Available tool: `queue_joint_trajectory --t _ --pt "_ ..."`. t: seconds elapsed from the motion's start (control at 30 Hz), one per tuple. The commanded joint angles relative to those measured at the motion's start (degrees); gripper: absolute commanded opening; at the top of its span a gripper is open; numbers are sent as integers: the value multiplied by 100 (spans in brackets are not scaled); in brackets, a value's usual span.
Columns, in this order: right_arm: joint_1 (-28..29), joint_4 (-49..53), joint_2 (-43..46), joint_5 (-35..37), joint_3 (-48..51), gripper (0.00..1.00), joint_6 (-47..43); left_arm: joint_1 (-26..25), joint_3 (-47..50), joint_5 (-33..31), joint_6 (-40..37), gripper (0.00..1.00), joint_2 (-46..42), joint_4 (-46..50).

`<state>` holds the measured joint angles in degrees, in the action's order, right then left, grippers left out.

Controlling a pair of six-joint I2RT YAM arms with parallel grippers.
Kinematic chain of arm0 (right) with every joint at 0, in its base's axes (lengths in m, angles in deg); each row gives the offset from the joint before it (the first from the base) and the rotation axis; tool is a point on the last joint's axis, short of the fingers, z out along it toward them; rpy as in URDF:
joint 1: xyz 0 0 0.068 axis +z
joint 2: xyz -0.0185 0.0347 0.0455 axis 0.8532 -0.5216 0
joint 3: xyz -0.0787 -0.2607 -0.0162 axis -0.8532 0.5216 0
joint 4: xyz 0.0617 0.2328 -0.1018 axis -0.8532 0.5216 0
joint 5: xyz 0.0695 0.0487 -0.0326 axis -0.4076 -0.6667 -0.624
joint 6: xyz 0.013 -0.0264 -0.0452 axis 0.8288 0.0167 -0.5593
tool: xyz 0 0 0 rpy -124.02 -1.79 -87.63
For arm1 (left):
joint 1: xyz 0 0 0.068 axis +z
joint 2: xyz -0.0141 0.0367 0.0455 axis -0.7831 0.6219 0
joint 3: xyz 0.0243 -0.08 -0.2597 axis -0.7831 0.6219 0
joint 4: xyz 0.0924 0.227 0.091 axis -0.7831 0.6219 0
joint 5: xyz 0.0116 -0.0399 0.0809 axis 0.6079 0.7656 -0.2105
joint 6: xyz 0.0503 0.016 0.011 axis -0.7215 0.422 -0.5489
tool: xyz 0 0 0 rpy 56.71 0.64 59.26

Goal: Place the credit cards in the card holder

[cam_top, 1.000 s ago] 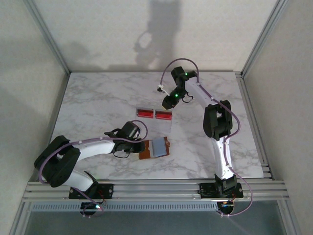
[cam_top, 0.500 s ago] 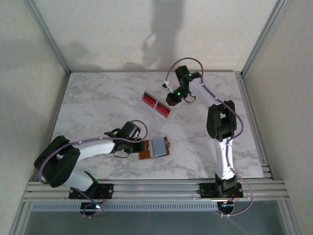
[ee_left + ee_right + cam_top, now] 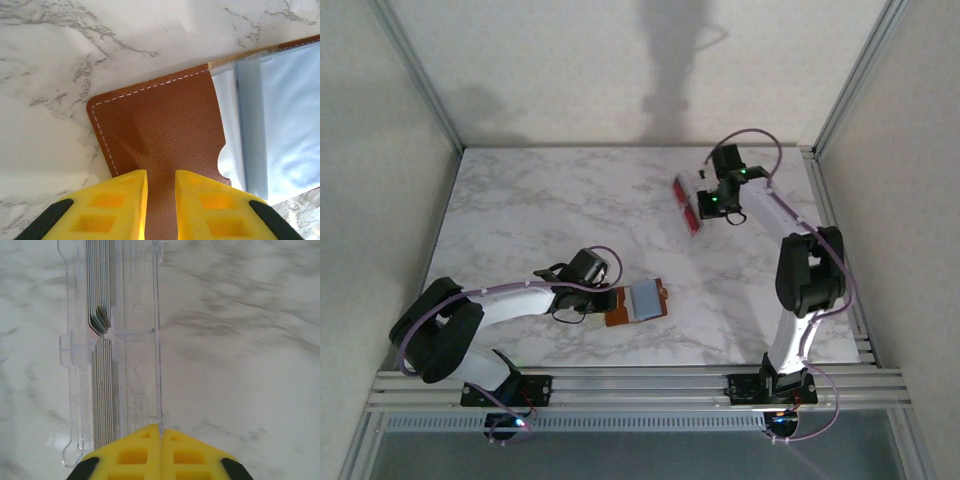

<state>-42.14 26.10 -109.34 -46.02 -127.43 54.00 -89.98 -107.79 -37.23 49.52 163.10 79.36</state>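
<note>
Card holder (image 3: 165,125) lying under my left gripper (image 3: 161,181); up close, unlike overhead, I see my right gripper (image 3: 160,434) clamping the clear tray (image 3: 134,340) by its wall.

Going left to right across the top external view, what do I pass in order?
left arm → card holder → clear tray → right arm
</note>
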Motion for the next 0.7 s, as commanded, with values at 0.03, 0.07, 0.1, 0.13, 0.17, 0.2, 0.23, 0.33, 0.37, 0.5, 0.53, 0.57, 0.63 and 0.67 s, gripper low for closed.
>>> queue_joint_trajectory --t 0.03,0.07,0.1,0.13,0.17,0.2,0.23,0.33,0.37,0.5,0.53,0.57,0.63,0.67 --pt "-139 -243 338 926 265 0 794 -86 -98 46 -143 22 64 189" --pt "-156 -247 365 936 307 0 826 -98 -131 47 -158 21 80 201" --pt "-181 -269 378 961 365 0 865 -118 -160 40 -160 21 98 228" --pt "-197 -306 389 988 428 0 881 -135 -180 5 -161 21 90 249" --pt "-213 -349 399 985 485 0 906 -151 -174 -30 -140 21 74 241" --pt "-226 -406 396 953 556 0 934 -163 -163 -62 -119 21 41 222" --pt "-234 -449 404 904 611 0 937 -164 -154 -85 -100 22 25 215" --pt "-233 -278 354 922 491 6 843 -186 -187 -102 -81 23 20 282" --pt "-236 -185 349 942 426 10 791 -206 -197 -116 -81 24 6 307" --pt "-235 -25 526 1142 333 21 728 -243 -241 -183 -124 24 3 333" --pt "-234 17 577 1139 323 24 690 -248 -258 -201 -134 24 27 350" --pt "-235 70 597 1138 285 27 663 -252 -276 -213 -142 24 61 364" --pt "-229 187 615 1089 188 35 553 -270 -270 -235 -127 25 92 341" --pt "-223 229 620 1073 150 38 529 -278 -254 -249 -110 25 73 302"
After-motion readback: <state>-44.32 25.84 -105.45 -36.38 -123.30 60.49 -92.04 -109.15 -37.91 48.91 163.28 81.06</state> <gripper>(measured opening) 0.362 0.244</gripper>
